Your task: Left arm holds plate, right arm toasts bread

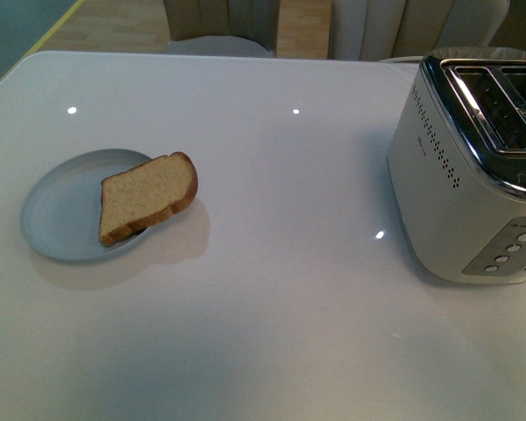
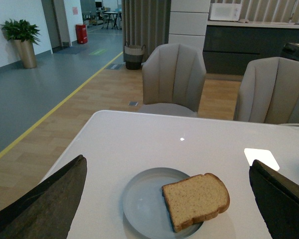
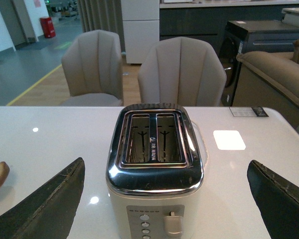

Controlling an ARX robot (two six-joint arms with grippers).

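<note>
The small print on the toaster is too blurred to read.

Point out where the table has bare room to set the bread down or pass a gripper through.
The widest bare patch of table lies between the bread and the toaster. The near strip in front of the plate and toaster is bare too, as is the far strip behind the plate. Crowded: the right edge, filled by the toaster.

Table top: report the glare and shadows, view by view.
Front view: three small glints on the glossy table, soft shadow beside the bread. Left wrist view: one bright rectangular reflection. Right wrist view: a similar patch beside the toaster.
</note>
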